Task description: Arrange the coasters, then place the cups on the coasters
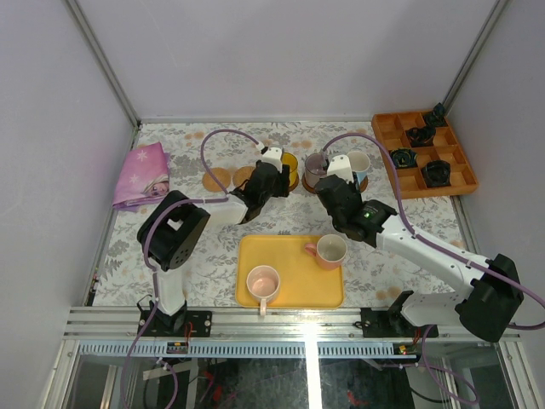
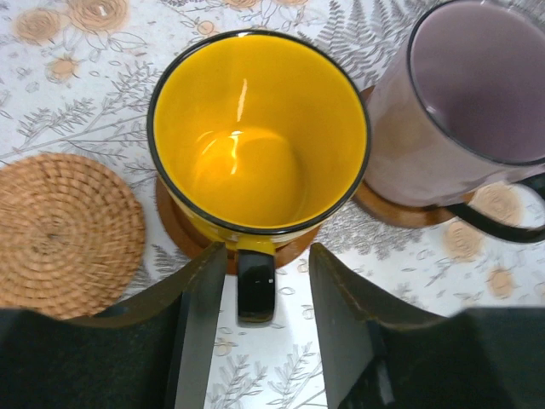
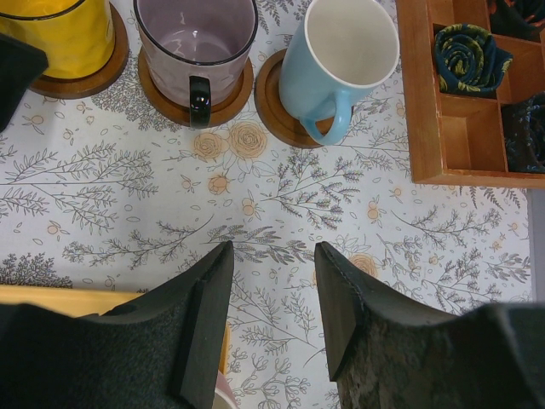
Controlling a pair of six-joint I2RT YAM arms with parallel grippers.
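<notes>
A yellow cup [image 2: 255, 136] stands on a dark brown coaster [image 2: 174, 226]. My left gripper [image 2: 267, 256] is open, a finger on each side of the cup's black handle [image 2: 255, 285] and clear of it. Beside it the purple-grey cup [image 3: 196, 43] and the light blue cup [image 3: 345, 60] each stand on a dark coaster [image 3: 272, 102]. Two tan woven coasters [image 1: 216, 180] lie bare to the left. Both pink cups [image 1: 263, 281] [image 1: 330, 250] sit on the yellow tray [image 1: 294, 294]. My right gripper [image 3: 272, 251] hangs open over the tablecloth, holding nothing.
An orange compartment tray [image 1: 426, 193] with dark rolled items stands at the back right, close to the blue cup. A pink cloth [image 1: 143, 175] lies at the back left. The yellow tray lies between the two arm bases near the front edge.
</notes>
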